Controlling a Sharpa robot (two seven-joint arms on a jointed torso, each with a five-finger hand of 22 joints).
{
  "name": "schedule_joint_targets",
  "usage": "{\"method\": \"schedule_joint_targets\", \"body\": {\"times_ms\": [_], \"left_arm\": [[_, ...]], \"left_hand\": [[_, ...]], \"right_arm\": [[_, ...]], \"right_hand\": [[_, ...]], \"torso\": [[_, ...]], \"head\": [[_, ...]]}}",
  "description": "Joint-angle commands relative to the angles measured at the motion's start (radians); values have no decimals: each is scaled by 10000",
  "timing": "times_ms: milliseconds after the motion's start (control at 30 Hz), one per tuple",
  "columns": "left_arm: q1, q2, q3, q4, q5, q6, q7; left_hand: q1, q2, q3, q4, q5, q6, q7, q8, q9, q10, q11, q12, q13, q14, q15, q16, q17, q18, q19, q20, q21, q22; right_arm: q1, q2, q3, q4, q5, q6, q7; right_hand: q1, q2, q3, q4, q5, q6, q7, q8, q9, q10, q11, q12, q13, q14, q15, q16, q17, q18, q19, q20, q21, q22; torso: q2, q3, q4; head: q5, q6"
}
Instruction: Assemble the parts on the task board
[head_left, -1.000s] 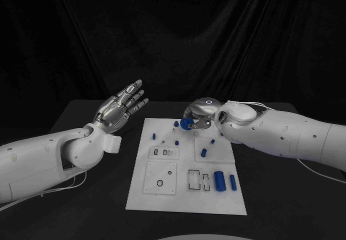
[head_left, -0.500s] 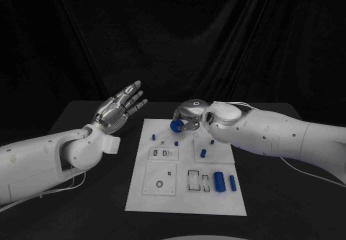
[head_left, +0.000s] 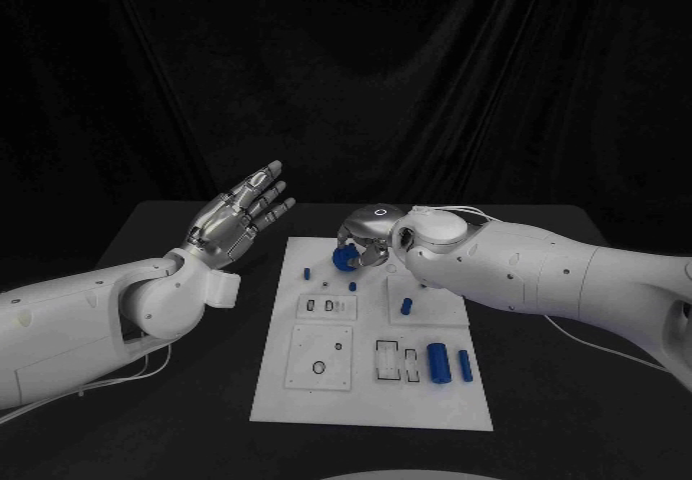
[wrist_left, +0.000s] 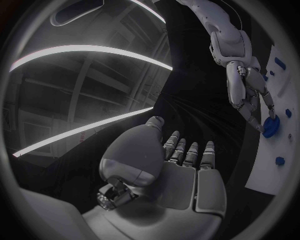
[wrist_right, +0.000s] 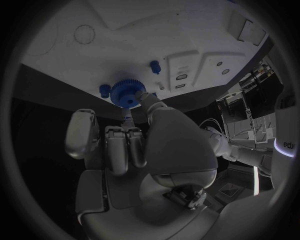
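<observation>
Black surface under a dark curtain, with the white task board sitting dead center. Right hand is at the board's 12 o'clock edge, fingers pinching a blue gear just over the board's far end; the right wrist view shows the gear close to two small blue pegs. Left hand hangs in the air off the board's 10 o'clock corner, palm facing sideways, fingers spread and holding nothing. Two blue cylinders lie near the 4 o'clock edge. Plenty of bare surface on both sides of the board.
</observation>
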Motion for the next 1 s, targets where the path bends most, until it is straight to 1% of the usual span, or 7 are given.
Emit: {"method": "schedule_joint_targets", "body": {"times_ms": [33,200,267,333,467,633,1000], "left_arm": [[-4,16,10,32,-11,90,808],[-4,8,10,60,-11,90,806],[-4,5,10,79,-11,98,804],[-4,5,10,101,-11,112,798],[-4,5,10,120,-11,127,790],[-4,2,10,129,-11,140,785],[-4,3,10,136,-11,171,767]], "left_hand": [[40,-87,-16,8,4,-4,1,58,11,-22,63,34,15,15,81,55,11,130,7,55,37,5],[47,-76,-4,7,27,2,0,63,12,-20,64,42,16,15,82,54,10,130,6,58,37,4],[47,-76,-4,7,27,2,0,63,12,-20,64,42,16,15,82,54,10,130,6,58,37,4],[47,-76,-4,7,27,2,0,63,12,-20,64,42,16,15,82,54,10,130,6,58,37,4],[50,-69,3,7,33,-2,2,62,11,-20,66,38,15,16,83,57,11,130,5,59,36,4],[52,-60,9,8,38,-5,4,62,11,-20,68,37,15,15,84,55,11,130,5,60,35,3],[62,-25,35,12,57,1,17,65,11,-19,96,42,15,15,81,56,10,129,3,63,34,2]], "right_arm": [[-42,63,7,-76,-49,271,-21],[-61,117,7,-156,-49,303,-40],[-65,128,7,-182,-49,301,-41],[-68,133,7,-196,-49,285,-44],[-71,134,7,-208,-49,260,-70],[-72,140,7,-227,-49,235,-108],[-83,156,7,-239,-49,219,-134]], "right_hand": [[7,76,14,-21,-56,-62,-5,-77,1334,1046,19,25,2632,1049,90,26,2630,80,-49,4,-49,1585],[41,86,40,-51,-70,-90,-3,-114,1323,1046,9,25,2632,1049,93,26,2630,90,-73,12,-101,1572],[53,82,61,-74,-78,-204,20,-210,1288,1046,-5,25,2632,1049,94,26,2630,102,-103,19,-164,1558],[52,63,107,-102,-91,-557,27,-481,1158,1046,-50,25,2632,1049,79,26,2630,115,-132,18,-232,1547],[123,73,204,-173,-44,-819,-26,-702,1017,1046,-100,25,2632,1049,48,26,2630,125,-150,-3,-290,1540],[252,125,345,-280,63,-885,-41,-801,932,1046,-124,25,2632,1049,39,26,2630,146,-206,-18,-416,1513],[216,158,427,-287,20,-1093,-76,-995,797,1046,-154,25,2632,1049,21,26,2630,153,-227,-34,-473,1506]], "torso": [[-3,2,-13],[-5,5,-15],[-7,6,-18],[-5,5,-13],[-3,10,-18],[-6,7,-16],[-7,9,-21]], "head": [[12,-6],[34,-50],[36,-66],[40,-74],[59,-67],[56,-72],[66,-94]]}}
